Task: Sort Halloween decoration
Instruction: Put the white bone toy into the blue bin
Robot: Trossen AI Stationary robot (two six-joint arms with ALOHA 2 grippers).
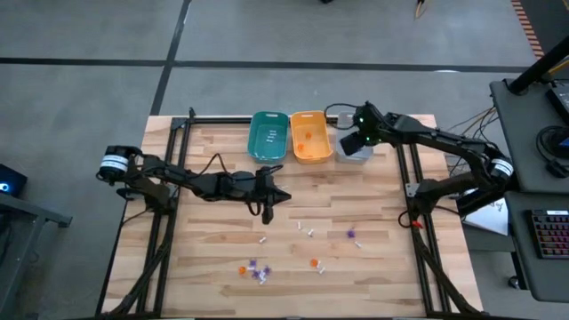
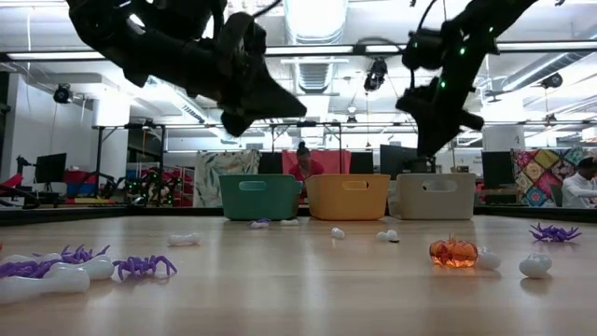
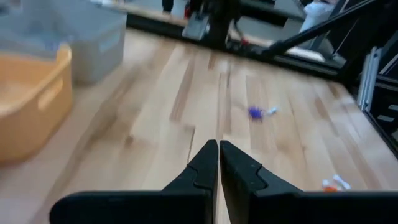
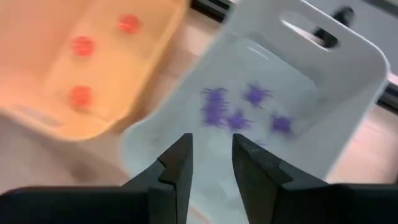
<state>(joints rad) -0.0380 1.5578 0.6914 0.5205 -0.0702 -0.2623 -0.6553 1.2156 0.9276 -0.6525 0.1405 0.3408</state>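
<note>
High view: right gripper (image 1: 353, 142) over the grey bin (image 1: 356, 154) at the table's far edge, beside the orange bin (image 1: 309, 135) and teal bin (image 1: 268, 136). Left gripper (image 1: 268, 210) hangs mid-table. Trinkets (image 1: 311, 233) scattered on the near half.

Low view: purple spiders (image 2: 142, 267), an orange pumpkin (image 2: 453, 252) and white pieces (image 2: 534, 266) lie on the wood, bins behind.

Left wrist view: fingers (image 3: 205, 168) pressed together, nothing between.

Right wrist view: fingers (image 4: 175, 167) spread apart, empty; purple spiders (image 4: 236, 112) in the grey bin, orange pieces (image 4: 82, 46) in the orange one.
</note>
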